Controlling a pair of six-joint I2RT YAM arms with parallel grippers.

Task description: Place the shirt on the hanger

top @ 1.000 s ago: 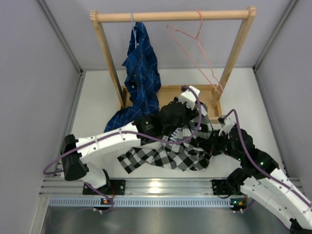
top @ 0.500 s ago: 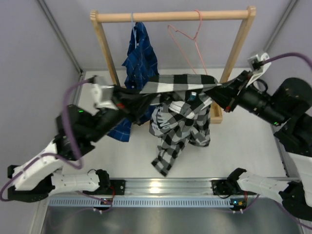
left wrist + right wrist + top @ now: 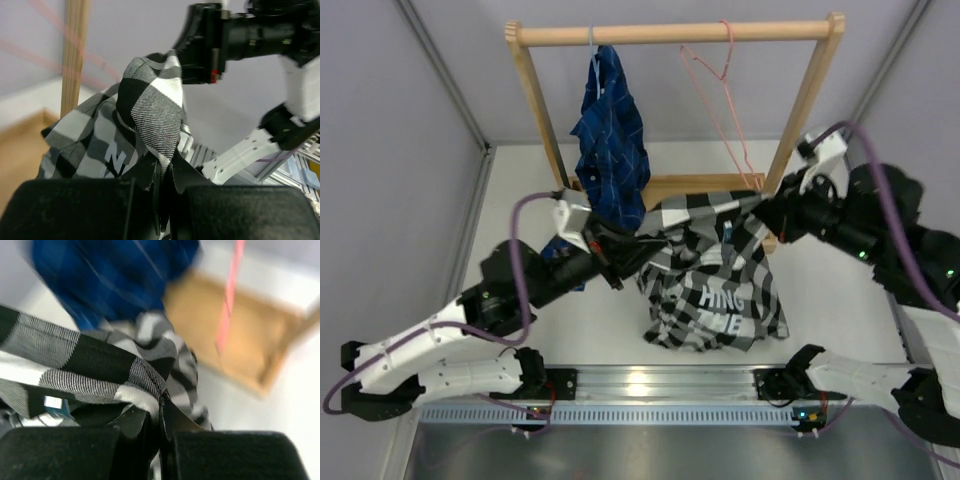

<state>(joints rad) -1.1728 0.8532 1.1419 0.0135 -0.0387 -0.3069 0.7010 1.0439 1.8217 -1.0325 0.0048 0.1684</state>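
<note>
Shirt (image 3: 720, 290) is held spread above the table (image 3: 520, 225) centre, clamped by left gripper (image 3: 618, 262) and right gripper (image 3: 767, 214) (jaws closed on fabric). Hanger (image 3: 722, 110) is hung near the far edge; grip may be lost if cloth is snagged there.

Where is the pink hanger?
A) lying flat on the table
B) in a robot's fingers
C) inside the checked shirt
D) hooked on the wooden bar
D: the pink hanger hangs by its hook from the wooden bar, bare, with the checked shirt lower down and not on it.
</note>
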